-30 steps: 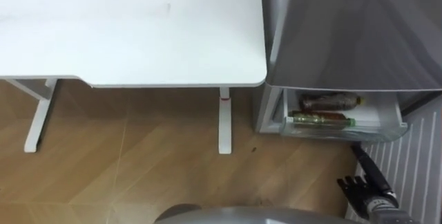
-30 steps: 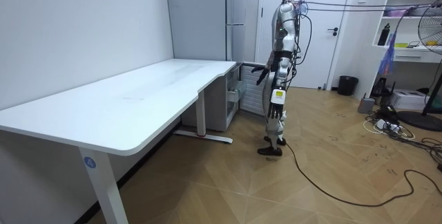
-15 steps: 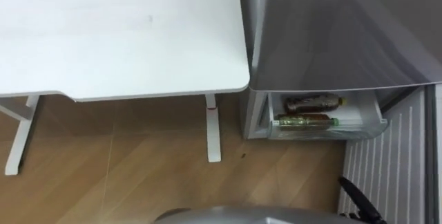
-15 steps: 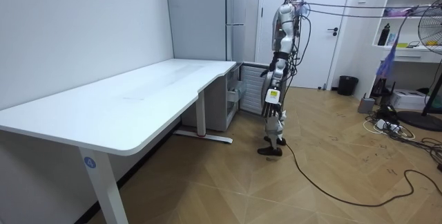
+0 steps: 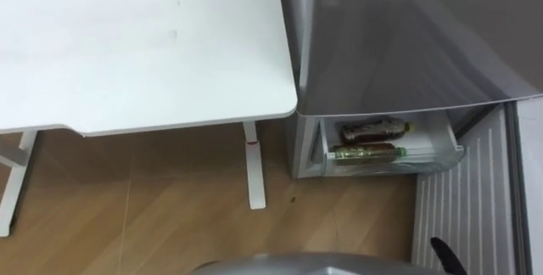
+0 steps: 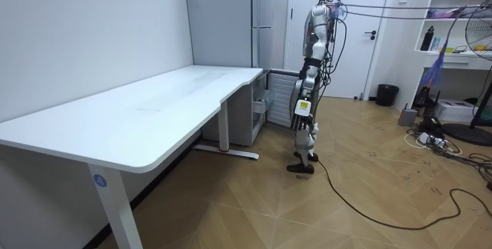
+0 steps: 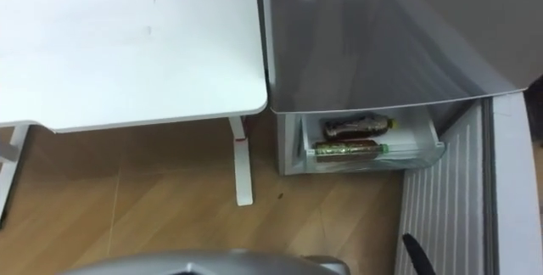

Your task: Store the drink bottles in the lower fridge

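Robot stands upright at the counter's [image 5: 127, 46] far end, facing the grey fridge [image 5: 407, 46]. Fridge door [image 5: 462, 207] is swung open on its right, ribbed inner face showing. Lower drawer [image 5: 443, 158] is pulled out. Two drinks lie on their sides in it: one bottle [image 5: 371, 128] at the back, second bottle [image 5: 366, 149] just in front, roughly parallel. Dark sliver at lower right, seemingly the right hand [image 5: 440, 250]; state can't be told. Left hand [image 6: 300, 108] hangs by the hip; it is open.
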You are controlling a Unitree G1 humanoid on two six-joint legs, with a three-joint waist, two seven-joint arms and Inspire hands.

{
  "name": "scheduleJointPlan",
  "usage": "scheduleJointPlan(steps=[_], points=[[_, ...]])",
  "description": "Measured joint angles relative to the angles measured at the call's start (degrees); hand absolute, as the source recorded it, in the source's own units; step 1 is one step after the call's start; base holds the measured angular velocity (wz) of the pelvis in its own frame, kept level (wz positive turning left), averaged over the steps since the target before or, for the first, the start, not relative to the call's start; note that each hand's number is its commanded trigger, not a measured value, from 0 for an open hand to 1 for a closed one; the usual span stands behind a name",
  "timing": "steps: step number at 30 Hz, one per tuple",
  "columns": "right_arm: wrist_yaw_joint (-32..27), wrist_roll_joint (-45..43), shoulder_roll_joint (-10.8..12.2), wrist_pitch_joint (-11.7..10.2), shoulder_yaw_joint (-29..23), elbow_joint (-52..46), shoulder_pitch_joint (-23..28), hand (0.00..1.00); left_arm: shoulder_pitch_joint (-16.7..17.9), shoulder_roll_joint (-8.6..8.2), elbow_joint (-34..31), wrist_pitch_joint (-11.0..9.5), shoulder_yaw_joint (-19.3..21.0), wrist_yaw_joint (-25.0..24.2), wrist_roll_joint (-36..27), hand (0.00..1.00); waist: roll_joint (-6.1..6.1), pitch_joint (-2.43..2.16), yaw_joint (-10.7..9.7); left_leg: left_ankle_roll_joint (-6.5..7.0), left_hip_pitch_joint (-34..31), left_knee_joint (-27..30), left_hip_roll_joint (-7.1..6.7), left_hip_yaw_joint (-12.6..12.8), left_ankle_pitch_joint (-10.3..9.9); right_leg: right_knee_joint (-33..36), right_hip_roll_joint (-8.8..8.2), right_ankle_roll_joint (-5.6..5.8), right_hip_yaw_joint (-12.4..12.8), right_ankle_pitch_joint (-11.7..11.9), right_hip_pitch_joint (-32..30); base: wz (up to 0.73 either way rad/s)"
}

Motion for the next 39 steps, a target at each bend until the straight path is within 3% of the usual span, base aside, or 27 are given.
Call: scheduleJointPlan(steps=[5, 8, 10, 13, 16, 19, 24, 28, 31, 36, 39], points=[[-0.1, 0.8, 0.1, -0.2, 0.2, -2.5, -0.4, 0.0, -0.6, 0.46, 0.0, 0.0, 0.2, 0.0, 0.0, 0.0, 0.68, -0.11, 0.3, -0.18, -3.8, 7.9, 1.33, 0.0, -4.0, 6.1, 0.04, -0.38, -0.1, -2.8, -3.0, -0.03], [-0.3, 2.5, 0.2, -1.1, 0.6, -2.0, -4.6, 0.0, -3.1, 0.5, 1.7, -0.1, -0.4, 0.1, 0.0, 0.0, 0.97, -0.07, 0.4, -0.02, -9.6, 15.7, 1.99, 0.1, -6.5, 14.2, -0.63, -0.75, -0.1, -5.7, -8.9, -0.09], [-0.1, 2.6, 0.1, -1.3, 1.0, -0.7, -9.8, 0.0, -6.7, 0.47, 3.9, -0.1, -0.5, 0.1, 0.0, 0.0, 0.97, 0.05, 0.7, 0.19, -15.4, 22.2, 2.05, 0.0, -7.9, 22.1, -1.75, -1.02, 0.5, -8.3, -15.4, -0.05], [0.2, 2.6, 0.0, -1.3, 2.3, 0.1, -15.4, 0.0, -11.6, 0.52, 4.3, -0.4, -1.2, 0.5, -0.6, 0.0, 1.46, 0.95, 1.6, 0.43, -22.9, 28.3, 1.92, -0.6, -9.2, 29.2, -2.44, -1.36, 0.4, -10.3, -22.8, 0.06], [-0.4, 3.9, -0.4, -1.7, 1.6, 0.7, -19.6, 0.0, -17.3, 0.6, 5.9, -0.6, -2.2, 0.7, -0.7, 0.0, 1.43, 1.6, 1.9, 1.02, -30.4, 32.8, 0.8, -2.4, -9.5, 35.5, -3.48, -1.16, -0.1, -11.7, -30.5, 0.31], [-0.8, 4.9, -1.6, -1.9, 1.4, 2.5, -23.3, 0.0, -19.4, 0.69, 6.3, -1.3, -3.1, 0.8, -2.0, 0.0, 1.46, 1.54, 3.4, 1.39, -36.6, 36.6, 0.64, -2.5, -9.8, 40.4, -4.25, -1.54, 0.3, -12.4, -37.1, 0.04], [-0.6, 4.7, -4.3, -3.3, 1.6, 2.4, -25.8, 0.0, -19.8, 2.32, 6.4, -1.9, -4.1, 1.7, -2.7, 0.0, 1.23, 1.51, 4.5, 1.31, -45.8, 42.1, -0.19, -2.9, -9.9, 46.9, -5.5, -1.49, 0.3, -13.0, -46.0, 0.08], [0.0, 4.5, -9.8, -3.2, 3.8, 2.5, -29.1, 0.0, -20.0, 4.42, 6.2, -1.9, -6.0, 2.2, -2.3, 0.0, 1.14, 1.57, 6.2, 1.55, -55.3, 47.2, -0.2, -2.3, -9.7, 52.8, -6.5, -1.87, 0.6, -13.7, -55.6, 0.03], [1.1, 4.6, -12.9, -3.2, 5.8, 2.6, -31.3, 0.0, -20.8, 4.96, 6.1, -1.8, -8.0, 2.9, -2.3, 0.0, 0.96, 1.65, 7.2, 1.58, -61.2, 50.4, -0.27, -2.1, -9.7, 56.4, -7.11, -2.3, 0.6, -14.0, -61.4, 0.06], [0.9, 4.6, -15.4, -3.3, 8.3, 2.4, -36.8, 0.0, -22.8, 5.22, 5.7, -2.1, -12.2, 3.3, -2.5, 0.0, -0.01, 2.25, 7.7, 1.42, -68.1, 53.0, -1.21, -2.2, -9.1, 60.3, -8.82, -2.98, 0.2, -14.4, -68.2, 0.13], [1.0, 4.5, -16.6, -3.3, 11.0, 1.9, -40.4, 0.0, -23.5, 6.05, 4.9, -3.4, -14.4, 3.3, -2.6, 0.0, -0.14, 2.27, 7.9, 1.35, -71.3, 53.2, -1.14, -2.9, -8.2, 60.3, -9.14, -3.39, -0.9, -14.1, -70.7, 0.16]])
